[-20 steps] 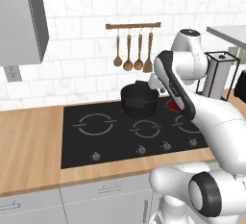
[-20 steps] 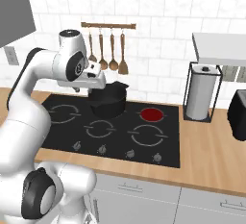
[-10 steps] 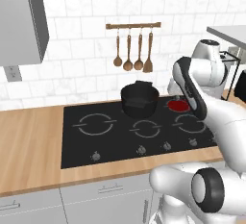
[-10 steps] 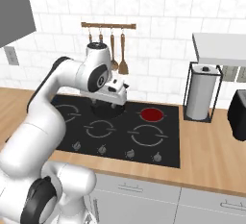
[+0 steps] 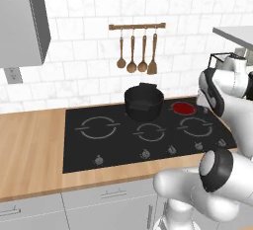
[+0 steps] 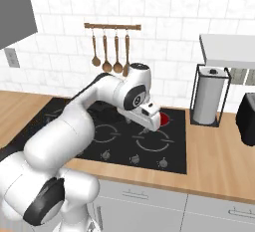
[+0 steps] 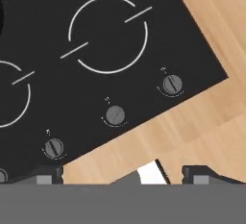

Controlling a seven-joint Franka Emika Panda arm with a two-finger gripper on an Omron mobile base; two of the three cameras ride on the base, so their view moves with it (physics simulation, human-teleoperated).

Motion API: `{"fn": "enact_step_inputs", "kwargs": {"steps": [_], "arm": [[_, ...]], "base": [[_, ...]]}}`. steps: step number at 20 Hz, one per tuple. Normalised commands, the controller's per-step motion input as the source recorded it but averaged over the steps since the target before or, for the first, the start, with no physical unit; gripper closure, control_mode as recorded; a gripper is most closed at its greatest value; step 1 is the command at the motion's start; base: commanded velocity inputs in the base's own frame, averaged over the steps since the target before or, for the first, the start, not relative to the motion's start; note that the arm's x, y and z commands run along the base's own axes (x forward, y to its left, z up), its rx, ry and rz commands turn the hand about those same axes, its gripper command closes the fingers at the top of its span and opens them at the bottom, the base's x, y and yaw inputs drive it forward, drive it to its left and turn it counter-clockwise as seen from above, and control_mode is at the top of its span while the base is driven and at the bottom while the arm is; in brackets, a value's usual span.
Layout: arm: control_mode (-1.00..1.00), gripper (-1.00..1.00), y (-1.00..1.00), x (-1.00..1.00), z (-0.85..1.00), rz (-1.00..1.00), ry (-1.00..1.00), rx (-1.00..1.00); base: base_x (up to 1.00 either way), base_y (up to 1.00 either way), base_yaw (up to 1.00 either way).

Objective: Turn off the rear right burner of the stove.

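black pot (image 5: 143, 103) beside rear right burner (image 5: 183, 108), lit

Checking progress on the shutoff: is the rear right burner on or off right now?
On. The rear right burner glows red on the stove, beside the black pot; the hand view shows its red edge too.

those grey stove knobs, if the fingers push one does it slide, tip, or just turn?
Probably just turns: each knob sits flush in the black stove, with a dial arc around it. Small, round and smooth-looking, so the open gripper may slip. The slot across its face should show rotation.
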Motion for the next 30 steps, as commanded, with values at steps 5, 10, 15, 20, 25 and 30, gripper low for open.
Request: {"fn": "enact_step_inputs", "kwargs": {"steps": [5, 10, 15, 20, 25, 30], "arm": [[-1.00, -1.00, -0.39, 0.30, -0.61, -0.24, 0.20, 0.02], [-1.00, -1.00, 0.28, 0.08, -0.68, -0.18, 0.26, 0.03], [-1.00, -1.00, 0.30, 0.09, -0.61, -0.07, 0.17, 0.17], [-1.00, -1.00, 0.04, 0.00, -0.37, 0.00, -0.01, 0.16], [-1.00, -1.00, 0.00, 0.06, -0.30, 0.00, -0.19, 0.00], [-1.00, -1.00, 0.00, 0.13, -0.48, -0.02, -0.11, -0.02]], "base": [[0.00, 0.00, 0.00], [0.00, 0.00, 0.00], [0.00, 0.00, 0.00], [0.00, 0.00, 0.00], [0.00, 0.00, 0.00], [0.00, 0.00, 0.00]]}}
